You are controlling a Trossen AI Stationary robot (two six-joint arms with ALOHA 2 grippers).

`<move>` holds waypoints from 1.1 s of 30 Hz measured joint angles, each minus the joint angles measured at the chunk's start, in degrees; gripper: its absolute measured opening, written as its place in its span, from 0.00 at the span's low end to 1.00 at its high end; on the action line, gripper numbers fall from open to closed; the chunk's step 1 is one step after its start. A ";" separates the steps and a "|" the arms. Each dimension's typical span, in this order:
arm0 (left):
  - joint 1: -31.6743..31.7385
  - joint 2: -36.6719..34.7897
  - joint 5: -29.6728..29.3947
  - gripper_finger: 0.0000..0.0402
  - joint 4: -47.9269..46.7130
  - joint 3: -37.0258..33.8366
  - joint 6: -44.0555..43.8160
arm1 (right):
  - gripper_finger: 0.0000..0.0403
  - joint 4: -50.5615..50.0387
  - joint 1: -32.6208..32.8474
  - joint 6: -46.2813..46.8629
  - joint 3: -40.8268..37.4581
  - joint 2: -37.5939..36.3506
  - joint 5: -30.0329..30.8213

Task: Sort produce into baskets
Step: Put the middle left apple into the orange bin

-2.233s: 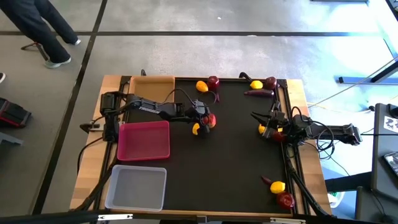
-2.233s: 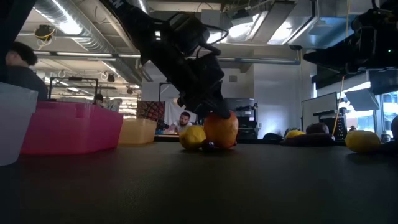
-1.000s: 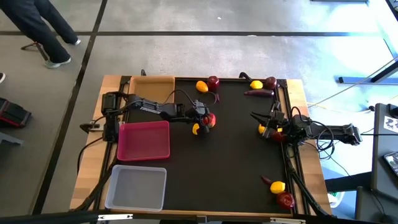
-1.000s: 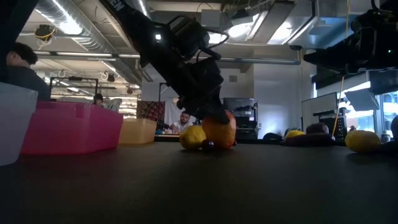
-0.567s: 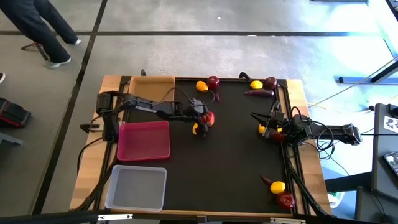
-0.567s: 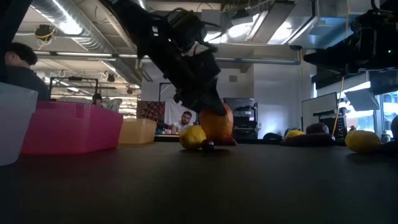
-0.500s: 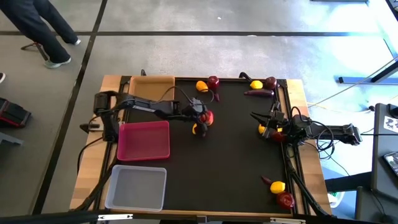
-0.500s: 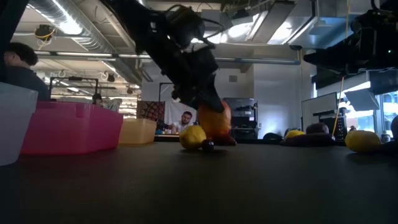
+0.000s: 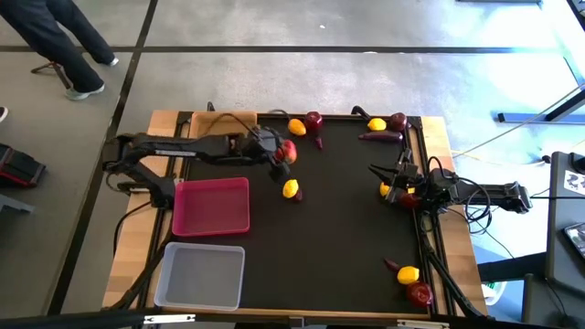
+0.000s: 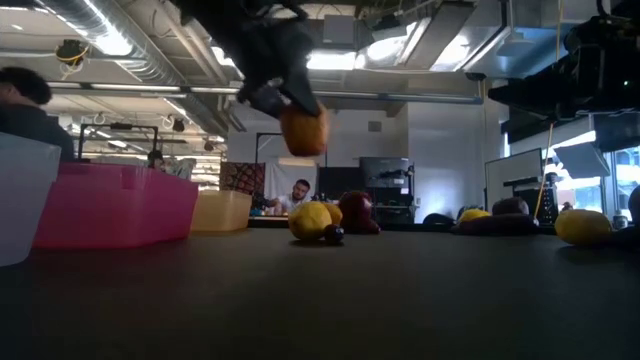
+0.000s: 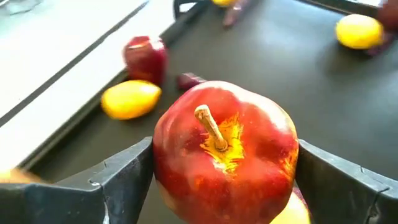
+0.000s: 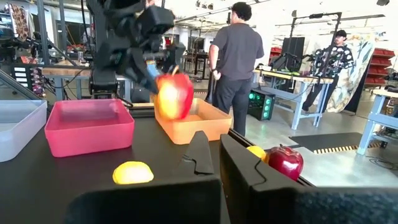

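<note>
Here, apple (image 11: 225, 149) clamped between left end effector (image 11: 224, 177) fingers, above table.

The left gripper (image 10: 283, 100) holds an apple (image 10: 303, 130) in the air above a lemon (image 10: 311, 220).

— What sort of place is this?
— A robotics lab or workshop, in an open industrial hall. The low view shows bare silver ventilation ducts (image 10: 110, 45) and long strip lights (image 10: 345, 60) under an unfinished ceiling.
— And around the rig?
— From above, a plain grey concrete floor (image 9: 302, 82) with dark lines, and a wood-edged table with a black top (image 9: 347, 228) carrying cabled arms. The right wrist view shows workbenches (image 12: 283, 78), red parts-bin racks (image 12: 382, 62), and people standing about, one person in a dark grey T-shirt (image 12: 237, 59) nearest.
</note>
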 joint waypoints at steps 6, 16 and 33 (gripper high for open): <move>4.22 -5.80 -3.32 0.86 -5.70 0.00 -3.82 | 0.00 0.09 0.00 -0.03 0.02 0.00 0.14; 16.78 -5.48 -4.88 0.86 -8.38 0.00 -5.49 | 0.00 -0.04 0.00 -0.03 0.02 0.00 1.03; 29.77 1.77 -4.96 0.86 -4.74 -3.83 -6.31 | 0.00 -0.55 0.01 -0.07 0.00 0.00 1.53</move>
